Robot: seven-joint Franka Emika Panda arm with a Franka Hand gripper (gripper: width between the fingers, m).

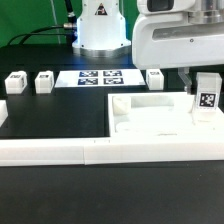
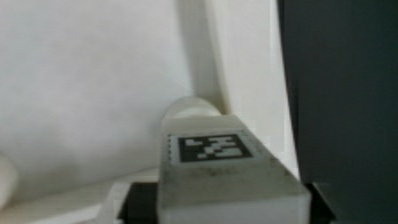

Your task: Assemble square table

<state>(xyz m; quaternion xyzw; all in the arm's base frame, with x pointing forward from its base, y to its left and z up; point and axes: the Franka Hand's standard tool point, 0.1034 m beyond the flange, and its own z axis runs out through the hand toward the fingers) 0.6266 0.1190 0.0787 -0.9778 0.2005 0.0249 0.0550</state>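
Jaws seemingly clamp leg block (image 1: pixel 205 96) at slab (image 1: pixel 150 126).

Casing (image 1: pixel 168 42) above my jaws: white, boxy, rounded corners, a grey part on top. My fingers (image 2: pixel 143 205): dark, flat, one on each side. Base column (image 1: pixel 98 27) behind the jaws: white, rounded, a dark mark near its top. Dark cable (image 1: pixel 66 20) beside it.
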